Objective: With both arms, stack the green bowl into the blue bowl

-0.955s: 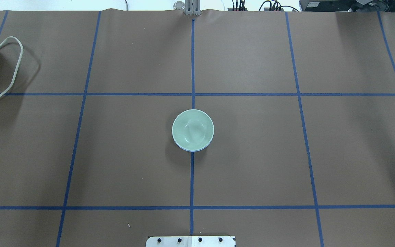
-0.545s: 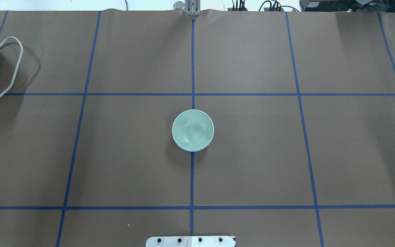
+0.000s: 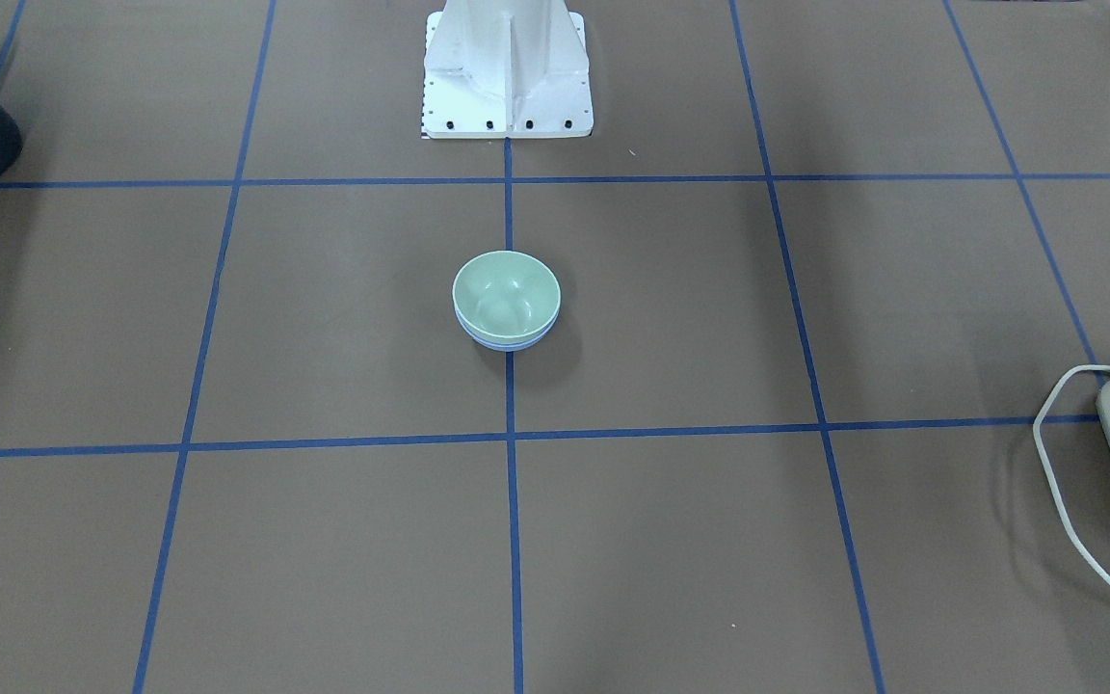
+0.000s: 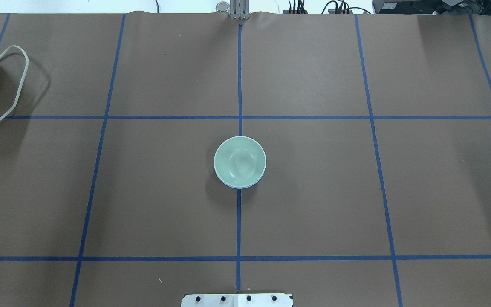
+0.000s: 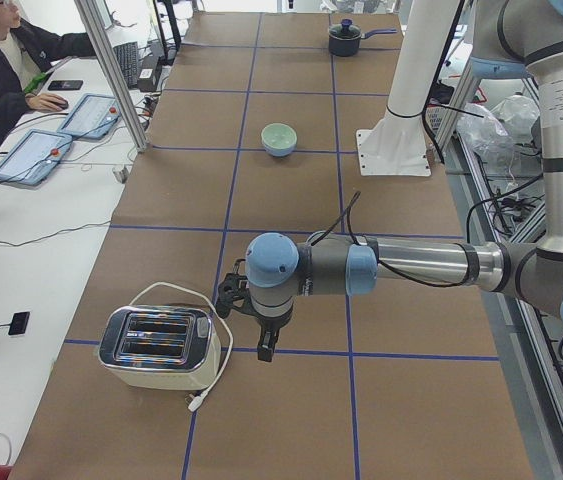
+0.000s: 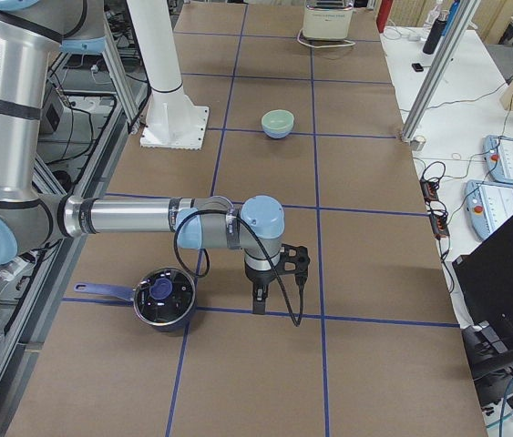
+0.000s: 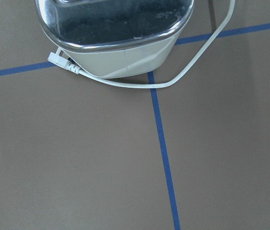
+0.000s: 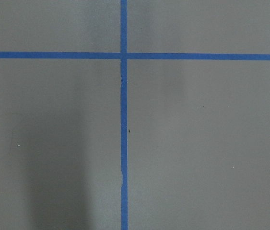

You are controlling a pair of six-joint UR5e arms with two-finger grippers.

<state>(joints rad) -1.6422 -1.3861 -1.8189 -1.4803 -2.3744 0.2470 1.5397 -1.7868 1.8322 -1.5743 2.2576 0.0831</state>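
Observation:
The green bowl (image 4: 240, 161) sits nested inside the blue bowl (image 4: 245, 186) at the table's centre; only a thin blue rim shows under it. Both also show in the front view, green bowl (image 3: 506, 287) above blue bowl (image 3: 507, 341). Neither gripper shows in the overhead or front views. The left gripper (image 5: 264, 350) hangs high over the table beside a toaster, far from the bowls. The right gripper (image 6: 258, 305) hangs well above the table beside a pot, also far from the bowls. Both grippers are open.
A silver toaster (image 5: 156, 347) with a white cord (image 7: 139, 84) stands at the table's left end. A dark pot (image 6: 163, 299) with a blue handle stands at the right end. The white pedestal base (image 3: 507, 67) stands in front of the bowls.

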